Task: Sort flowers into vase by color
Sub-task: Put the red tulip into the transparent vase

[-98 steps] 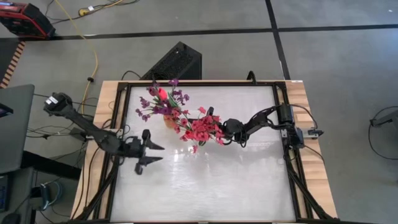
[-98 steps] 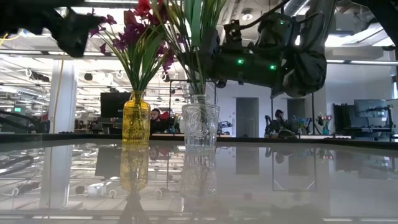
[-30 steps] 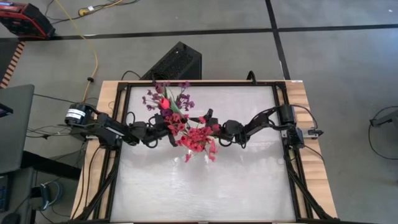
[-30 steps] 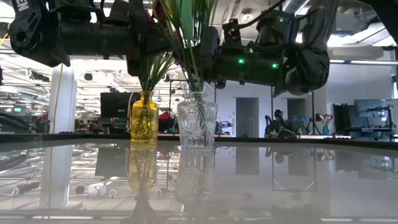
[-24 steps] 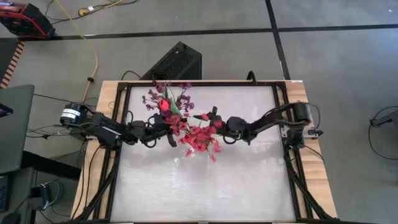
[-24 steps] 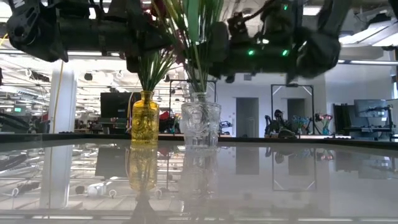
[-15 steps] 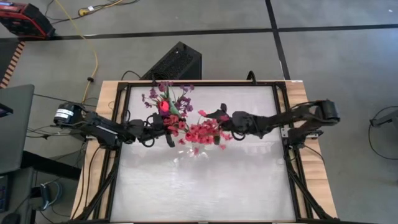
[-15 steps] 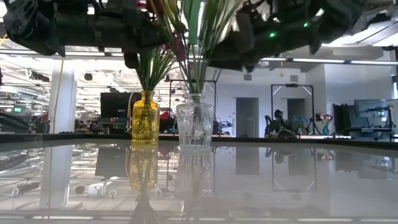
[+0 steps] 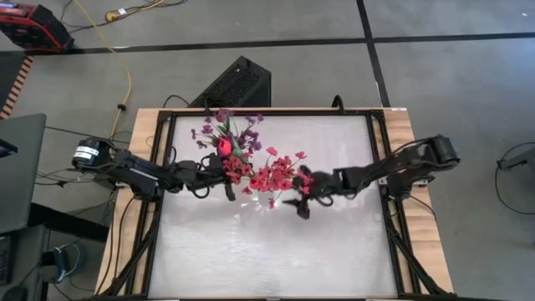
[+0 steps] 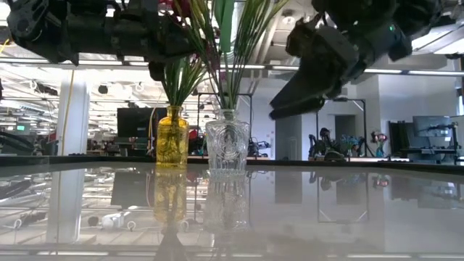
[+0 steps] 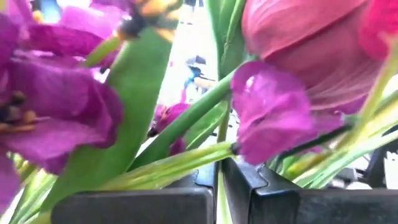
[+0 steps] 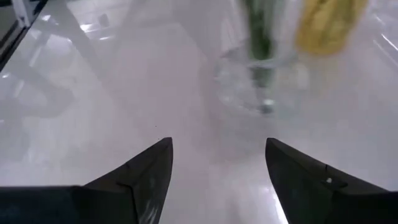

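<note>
Left gripper [image 9: 224,177]: sitting at the purple sprays [image 9: 219,130], its fingers [image 11: 186,202] pressing together on a thin green stem [image 11: 222,199] (the wrist view shows the stem running between the two dark pads).

Right gripper [image 9: 299,203]: hanging above the table [image 9: 334,251] just beside the red-pink sprays [image 9: 269,177], its fingers [image 12: 140,180] standing wide apart and gripping nothing.

Yellow vase [image 10: 172,138]: standing upright on the table, holding green stems; the left arm is crossing just above its neck in the low view.

Clear vase [image 10: 227,146]: standing upright just beside the yellow vase (touching or apart cannot be told), also holding green stems.

Purple sprays: spreading over the yellow vase toward the far edge of the table, with a red tulip [image 9: 224,144] showing among them.

Red-pink sprays: clustering over the clear vase, between the two grippers.

Table: showing reflections of both vases in its glossy top.

Room: showing desks and screens beyond the table in the low view.
</note>
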Robot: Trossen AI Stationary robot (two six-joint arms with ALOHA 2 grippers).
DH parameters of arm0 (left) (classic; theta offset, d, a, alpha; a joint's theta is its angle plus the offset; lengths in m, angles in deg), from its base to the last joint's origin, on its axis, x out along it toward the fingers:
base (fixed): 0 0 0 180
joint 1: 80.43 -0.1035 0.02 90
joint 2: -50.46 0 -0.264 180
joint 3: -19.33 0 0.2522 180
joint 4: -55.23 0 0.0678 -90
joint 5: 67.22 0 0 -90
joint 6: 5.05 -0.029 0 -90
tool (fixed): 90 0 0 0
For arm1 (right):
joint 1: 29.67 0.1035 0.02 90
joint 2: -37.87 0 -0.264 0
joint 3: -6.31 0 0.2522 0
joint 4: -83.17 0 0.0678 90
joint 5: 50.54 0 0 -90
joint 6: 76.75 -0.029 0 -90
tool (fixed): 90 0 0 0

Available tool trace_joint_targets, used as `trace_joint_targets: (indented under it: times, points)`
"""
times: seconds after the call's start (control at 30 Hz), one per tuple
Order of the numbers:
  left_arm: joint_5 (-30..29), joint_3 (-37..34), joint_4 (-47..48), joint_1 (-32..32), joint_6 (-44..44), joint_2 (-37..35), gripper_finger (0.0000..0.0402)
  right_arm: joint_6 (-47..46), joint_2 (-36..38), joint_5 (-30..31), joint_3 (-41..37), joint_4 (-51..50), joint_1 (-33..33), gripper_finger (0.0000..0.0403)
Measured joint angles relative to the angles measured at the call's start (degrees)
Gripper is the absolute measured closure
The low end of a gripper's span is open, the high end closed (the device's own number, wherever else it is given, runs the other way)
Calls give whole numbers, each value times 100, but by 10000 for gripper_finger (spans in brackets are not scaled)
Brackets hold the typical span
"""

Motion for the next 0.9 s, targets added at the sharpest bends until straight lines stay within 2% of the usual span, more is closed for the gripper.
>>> trace_joint_targets:
  times: [0.17,0.47,0.6,0.9]
  points:
    - [162,396,774,0,-59,0,401,-13,-887,242,81,1218,329,121]
    - [238,921,1932,15,-151,0,401,5,-1831,260,388,1820,345,121]
    - [293,923,2171,15,-71,0,401,33,-2002,263,400,2252,285,121]
    - [470,922,2488,15,16,52,401,33,-2026,389,401,2440,89,121]
